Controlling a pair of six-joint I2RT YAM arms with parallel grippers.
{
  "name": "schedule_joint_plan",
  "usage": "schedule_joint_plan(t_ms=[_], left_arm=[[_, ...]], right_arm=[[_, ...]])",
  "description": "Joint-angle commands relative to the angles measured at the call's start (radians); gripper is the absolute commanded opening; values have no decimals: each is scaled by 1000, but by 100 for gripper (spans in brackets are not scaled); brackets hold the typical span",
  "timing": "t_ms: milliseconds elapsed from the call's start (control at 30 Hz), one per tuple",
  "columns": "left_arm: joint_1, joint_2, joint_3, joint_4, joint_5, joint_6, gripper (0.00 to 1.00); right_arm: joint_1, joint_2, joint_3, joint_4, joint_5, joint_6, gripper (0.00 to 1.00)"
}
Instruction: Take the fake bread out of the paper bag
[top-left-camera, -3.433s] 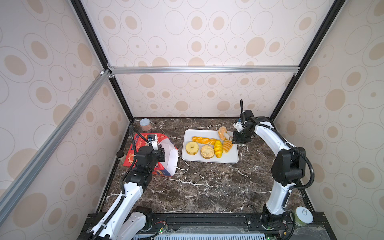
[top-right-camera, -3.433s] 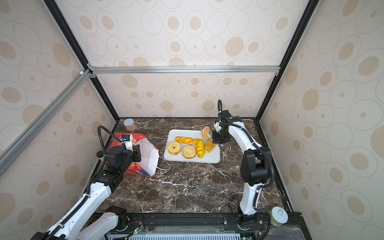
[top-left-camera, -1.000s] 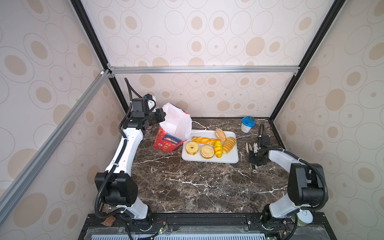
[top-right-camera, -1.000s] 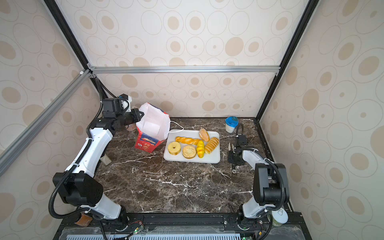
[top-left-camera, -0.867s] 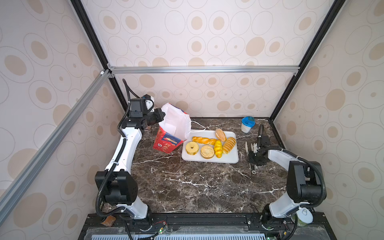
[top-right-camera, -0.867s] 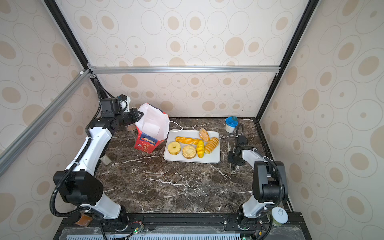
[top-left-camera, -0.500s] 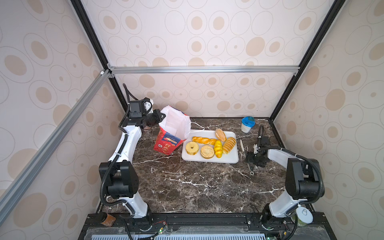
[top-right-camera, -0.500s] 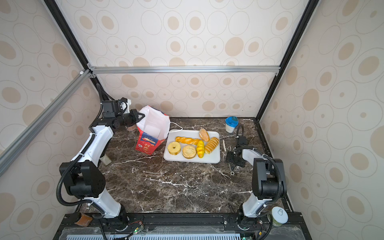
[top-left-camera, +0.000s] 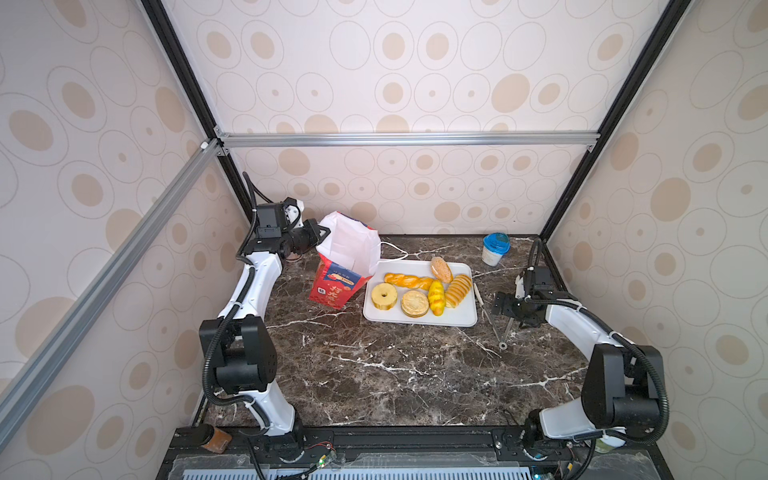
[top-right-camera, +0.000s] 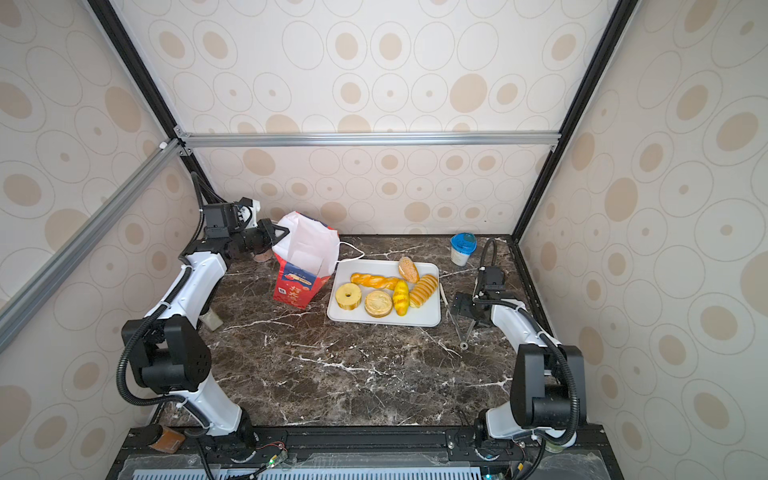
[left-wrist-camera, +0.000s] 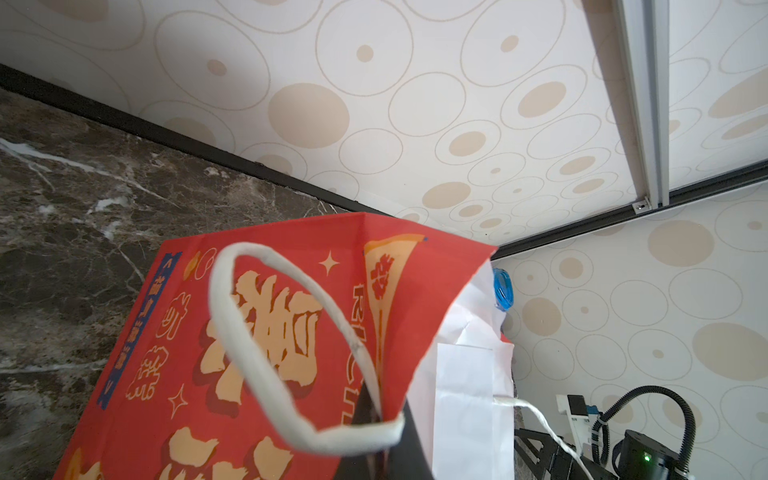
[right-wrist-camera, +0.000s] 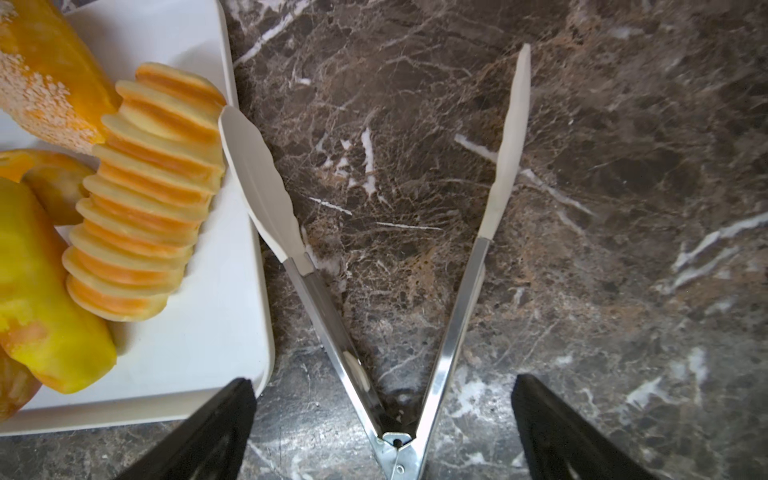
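Note:
The red paper bag (top-left-camera: 345, 266) (top-right-camera: 303, 266) stands upright left of the white tray (top-left-camera: 419, 321). My left gripper (top-left-camera: 320, 232) is shut on its top rim; in the left wrist view the black fingers (left-wrist-camera: 409, 436) pinch the red edge by the white string handle (left-wrist-camera: 232, 316). I see the bag's red printed outside and some of its white inside. Several pieces of fake bread lie on the tray: braid (top-left-camera: 409, 280), ring (top-left-camera: 383, 296), round bun (top-left-camera: 414, 303), ridged loaf (right-wrist-camera: 145, 208). My right gripper (right-wrist-camera: 384, 390) (top-left-camera: 500, 307) is open, with metal tongs (right-wrist-camera: 324, 299) lying between its fingers, untouched.
A blue-lidded cup (top-left-camera: 495, 248) stands at the back right corner. One white tip of the tongs (right-wrist-camera: 253, 174) rests against the tray's right edge. A small brown jar (top-right-camera: 261, 254) sits behind the left gripper by the back left wall.
My right gripper has opened wide and let go of the tongs, which have sprung apart on the table. The left gripper keeps its hold on the bag's rim and has moved far, standing the bag upright.

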Motion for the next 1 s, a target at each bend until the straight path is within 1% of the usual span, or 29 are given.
schedule_joint_plan(t_ms=[0, 100, 233, 267, 400, 433, 500, 600, 733, 767, 867, 967], left_arm=[[15, 20, 12, 28, 30, -9, 0], [24, 44, 40, 11, 40, 9, 0], [32, 77, 62, 1, 66, 26, 6], [33, 81, 65, 0, 72, 30, 9], [42, 85, 69, 11, 77, 43, 25], [46, 85, 72, 14, 81, 44, 26], [54, 91, 83, 12, 85, 49, 32], [65, 99, 93, 6, 89, 58, 33], [87, 109, 89, 11, 103, 66, 40], [91, 112, 94, 9, 106, 73, 44], [103, 116, 99, 2, 118, 88, 50], [114, 116, 88, 18, 142, 95, 53]], right_arm=[[9, -41, -33, -1, 10, 12, 100], [28, -56, -43, -2, 12, 16, 100], [35, -71, -40, -6, -24, 35, 99], [37, -76, -39, -6, -26, 41, 100], [50, -77, -35, -2, -38, 48, 100], [53, -72, -29, -9, -44, 47, 100], [60, -67, -17, -22, -60, 51, 100], [83, -76, -10, -16, -61, 56, 100], [112, -69, 14, -32, -48, 55, 100], [116, -67, 14, -30, -49, 59, 100], [125, -63, 24, -15, -75, 88, 100], [154, -52, 51, -16, -66, 94, 100]])
